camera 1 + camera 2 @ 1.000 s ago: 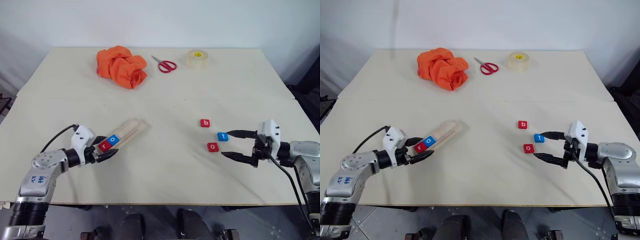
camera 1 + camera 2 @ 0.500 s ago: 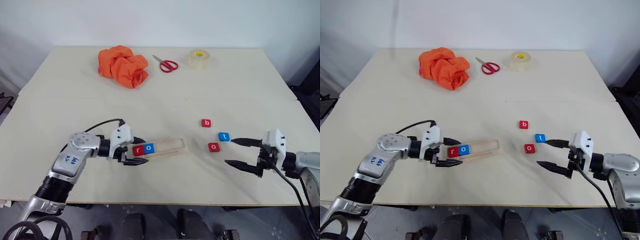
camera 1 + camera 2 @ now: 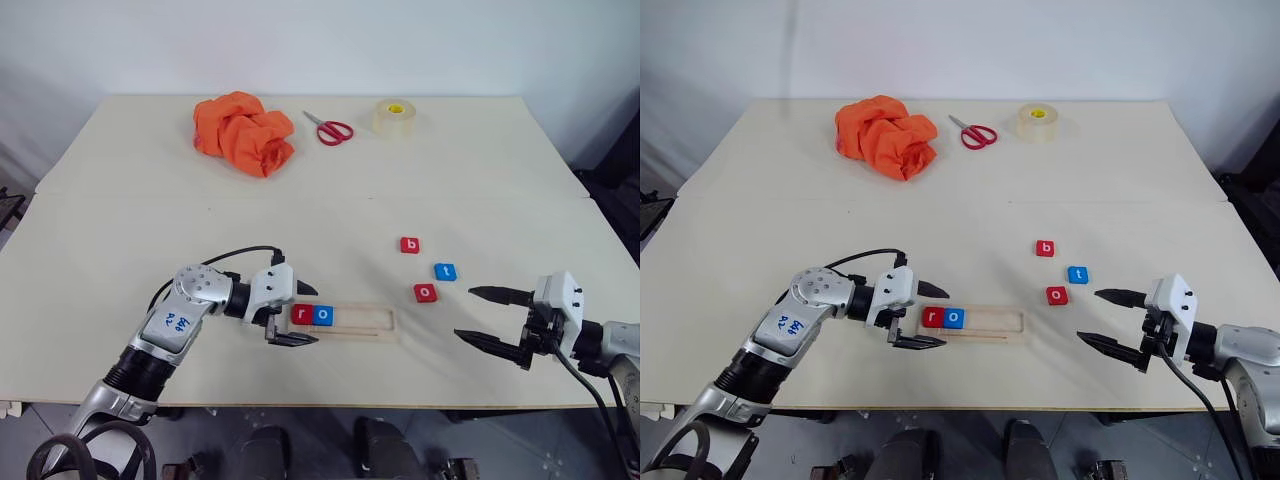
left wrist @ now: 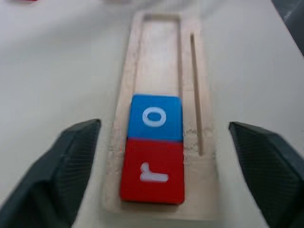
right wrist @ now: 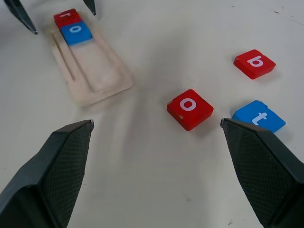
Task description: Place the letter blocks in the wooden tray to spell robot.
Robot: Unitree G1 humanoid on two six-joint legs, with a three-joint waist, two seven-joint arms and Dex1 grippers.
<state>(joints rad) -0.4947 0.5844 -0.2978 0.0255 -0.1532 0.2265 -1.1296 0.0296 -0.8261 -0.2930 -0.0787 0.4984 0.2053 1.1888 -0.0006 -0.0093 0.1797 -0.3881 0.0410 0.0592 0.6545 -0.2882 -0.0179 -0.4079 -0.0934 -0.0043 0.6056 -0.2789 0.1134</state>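
Wooden tray [image 3: 352, 321] w/ red r [image 3: 302, 314] + blue o [image 3: 323, 315] now lies nearer red o [image 3: 426, 293], turned level vs before. Left claw [image 3: 298, 313] open astride its r end; right claw [image 3: 487, 318] open, pulled back from blue t [image 3: 445, 271].

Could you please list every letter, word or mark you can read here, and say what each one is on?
"r": red block, at the wooden tray's end.
"o": blue block, next to it in the tray.
"b": red block, on the table.
"o": red block, on the table.
"t": blue block, on the table.
Blue handwriting on the left arm: unreadable.
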